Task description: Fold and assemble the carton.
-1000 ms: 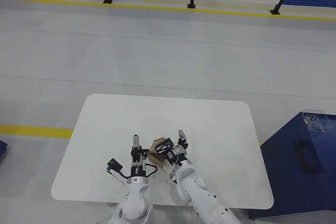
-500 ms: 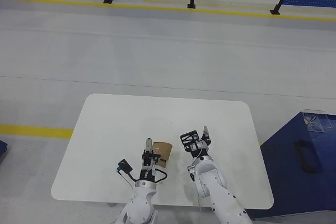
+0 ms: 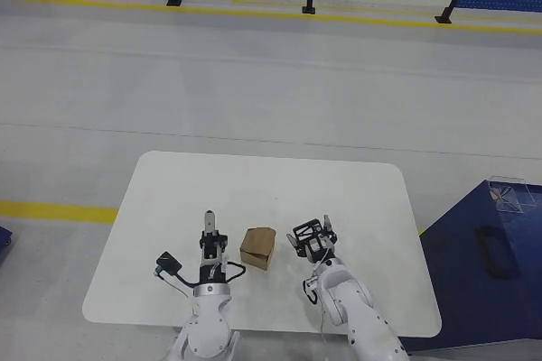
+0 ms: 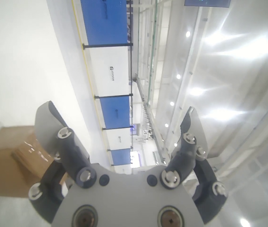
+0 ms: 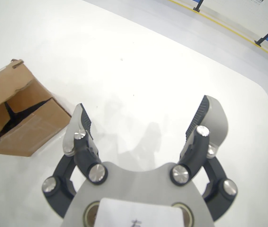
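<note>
A small brown carton [image 3: 257, 246] rests on the white table [image 3: 163, 199] between my two arms, folded into a box. Its end face with flaps partly open around a dark gap appears in the right wrist view [image 5: 18, 116]. My left gripper [image 3: 208, 221] stands open to the carton's left, apart from it, fingers pointing away from the robot; a corner of the carton [image 4: 8, 157] sits beside one finger. My right gripper [image 3: 311, 231] is open to the carton's right, apart from it, with bare table between its fingers [image 5: 143, 116].
A blue cabinet [image 3: 497, 262] stands off the table's right edge. Bare table stretches beyond both grippers toward the far edge. Yellow floor lines and blue barrier panels lie farther out.
Both grippers have drawn apart, the left going left, the right going right. The carton now lies alone on the table.
</note>
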